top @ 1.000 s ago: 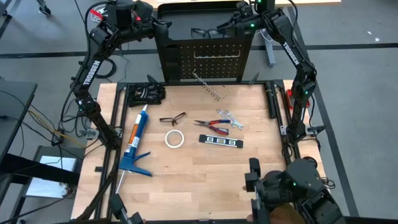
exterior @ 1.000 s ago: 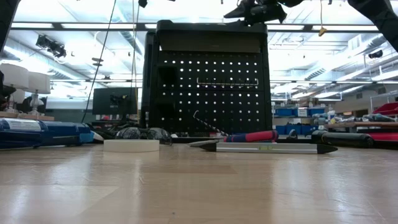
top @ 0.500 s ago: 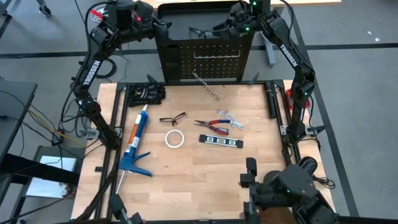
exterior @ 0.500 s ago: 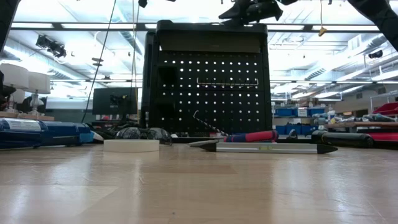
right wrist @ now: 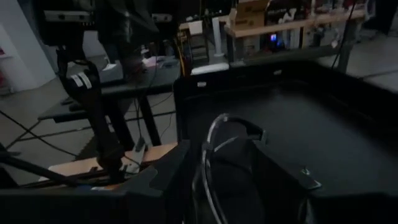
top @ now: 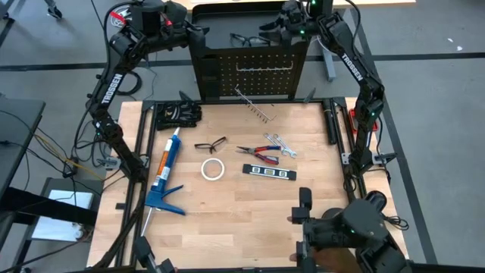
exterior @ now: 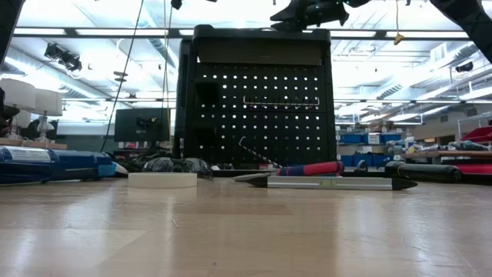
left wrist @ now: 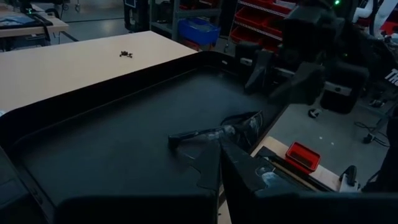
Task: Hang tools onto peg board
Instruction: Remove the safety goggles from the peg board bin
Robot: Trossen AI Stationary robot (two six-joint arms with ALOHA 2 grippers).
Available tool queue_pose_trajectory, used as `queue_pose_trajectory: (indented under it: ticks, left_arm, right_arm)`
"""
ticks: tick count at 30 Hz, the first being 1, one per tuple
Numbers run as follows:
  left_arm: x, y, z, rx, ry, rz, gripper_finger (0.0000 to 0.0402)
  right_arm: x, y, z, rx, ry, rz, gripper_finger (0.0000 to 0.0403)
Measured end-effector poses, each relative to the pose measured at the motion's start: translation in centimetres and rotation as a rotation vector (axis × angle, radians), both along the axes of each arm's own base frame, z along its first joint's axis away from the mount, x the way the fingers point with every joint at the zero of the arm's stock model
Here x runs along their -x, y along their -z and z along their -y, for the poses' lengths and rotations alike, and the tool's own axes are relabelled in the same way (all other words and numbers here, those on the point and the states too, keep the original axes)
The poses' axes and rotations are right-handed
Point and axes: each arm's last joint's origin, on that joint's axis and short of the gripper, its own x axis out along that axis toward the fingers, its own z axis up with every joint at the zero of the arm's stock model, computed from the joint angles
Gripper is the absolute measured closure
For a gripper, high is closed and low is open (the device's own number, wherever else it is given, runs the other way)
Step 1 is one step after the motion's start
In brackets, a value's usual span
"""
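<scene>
Barely begun: tools lying on table; right gripper open over glasses atop peg board; left gripper closed.

1. Two matte black, six-joint arms built of slim tube links and chunky rounded joint housings.
2. White "TROSSEN" lettering runs down the long link of the left arm and of the right arm.
3. Small green lights glow on the right arm's joints.
4. Thin black cables trail beside the left arm's base.
5. The left gripper has dark, angular, wedge-shaped fingers.
6. The right gripper has the same dark, angular fingers.
</scene>
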Motion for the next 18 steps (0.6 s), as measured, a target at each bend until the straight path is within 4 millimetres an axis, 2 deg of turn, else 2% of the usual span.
queue_pose_trajectory:
  ticks: [8, 12, 18]
  left_arm:
    - [0.0, 0.0, 0.0, -0.002, 0.000, 0.002, 0.0382]
    - [0.0, 0.0, 0.0, -0.003, 0.000, 0.003, 0.0382]
    - [0.0, 0.0, 0.0, 0.000, -0.001, 0.005, 0.0382]
  right_arm:
    - [-0.8, 2.2, 0.4, -0.072, -0.033, -0.046, 0.0231]
    - [-1.0, 2.5, 0.2, -0.053, -0.034, -0.066, 0.0239]
    - [-0.9, 2.5, 0.3, -0.052, -0.030, -0.065, 0.0286]
